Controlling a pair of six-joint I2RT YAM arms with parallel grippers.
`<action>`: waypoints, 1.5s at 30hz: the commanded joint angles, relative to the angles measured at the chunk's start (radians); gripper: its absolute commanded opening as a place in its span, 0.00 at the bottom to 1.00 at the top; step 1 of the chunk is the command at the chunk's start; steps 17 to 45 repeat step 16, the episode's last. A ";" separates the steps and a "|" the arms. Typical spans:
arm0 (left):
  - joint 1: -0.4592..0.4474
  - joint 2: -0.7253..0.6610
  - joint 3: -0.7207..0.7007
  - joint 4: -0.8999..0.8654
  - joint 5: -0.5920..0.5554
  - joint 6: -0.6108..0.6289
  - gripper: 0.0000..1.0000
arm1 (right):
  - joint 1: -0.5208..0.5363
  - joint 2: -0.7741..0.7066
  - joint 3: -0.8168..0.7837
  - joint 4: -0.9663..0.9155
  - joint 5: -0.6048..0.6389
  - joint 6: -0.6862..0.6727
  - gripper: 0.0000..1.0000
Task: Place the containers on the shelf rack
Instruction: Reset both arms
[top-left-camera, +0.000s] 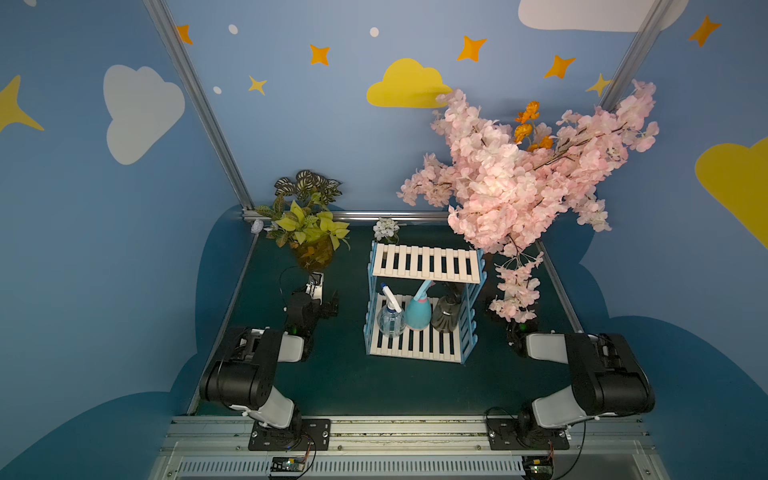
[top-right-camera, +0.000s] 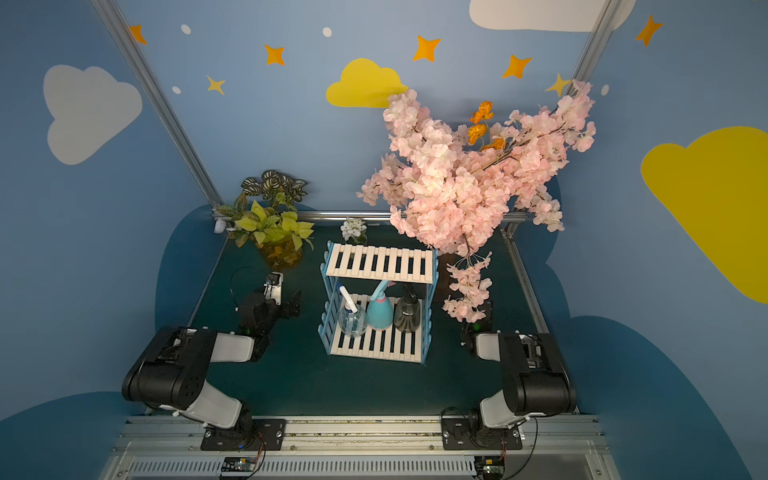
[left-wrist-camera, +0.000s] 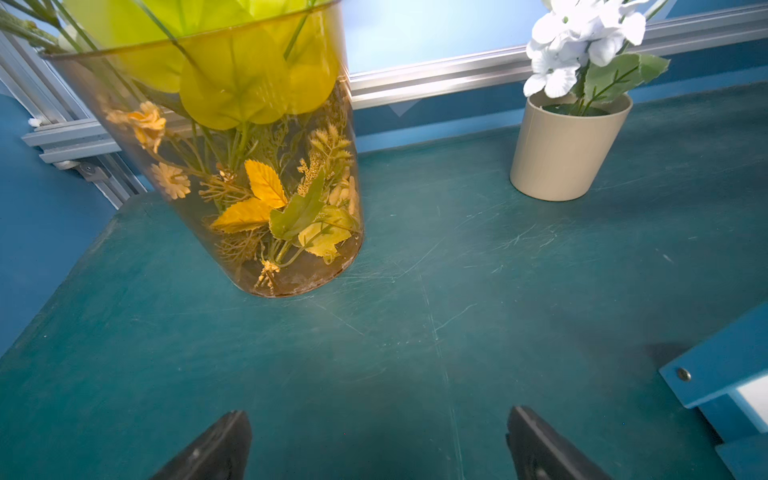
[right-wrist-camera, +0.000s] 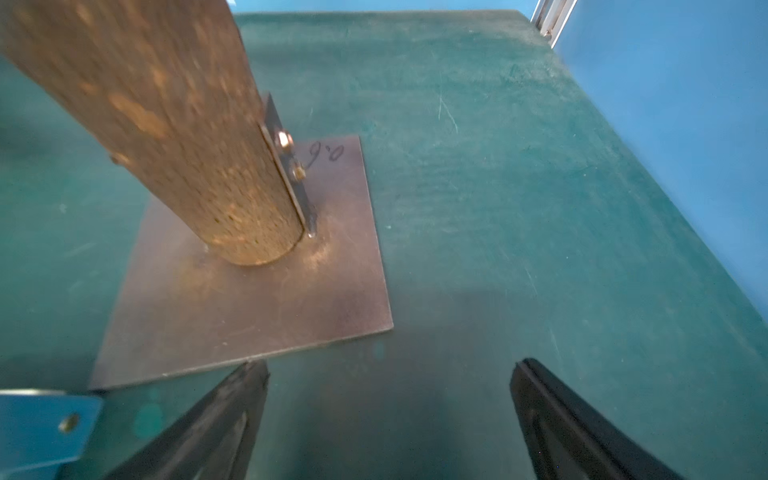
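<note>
Left pincer (left-wrist-camera: 379, 415) is hovering low over the table (top-left-camera: 332, 382), jaws spread wide and holding nothing, facing the amber vase (top-left-camera: 313, 253). At centre, the shelf rack (top-left-camera: 426, 264) is carrying all three containers upright in a row on its lower shelf: clear bottle (top-left-camera: 390, 321), teal bottle (top-left-camera: 417, 314), dark bottle (top-left-camera: 444, 316). Their nozzles are tilting, apparently to clear the upper shelf. Right pincer (right-wrist-camera: 390, 365) is likewise gaping empty beside the blossom tree (top-left-camera: 498, 178) and its base plate (right-wrist-camera: 249, 311). With both arms sitting well apart from the rack, the placing is looking complete.
</note>
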 joint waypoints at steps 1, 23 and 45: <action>0.001 0.008 -0.003 0.016 0.014 0.000 1.00 | -0.026 -0.029 0.063 -0.043 -0.054 -0.043 0.97; 0.001 0.008 -0.001 0.016 0.016 0.000 1.00 | -0.030 -0.036 0.061 -0.049 -0.059 -0.042 0.98; 0.001 0.008 -0.001 0.016 0.016 0.000 1.00 | -0.030 -0.036 0.061 -0.049 -0.059 -0.042 0.98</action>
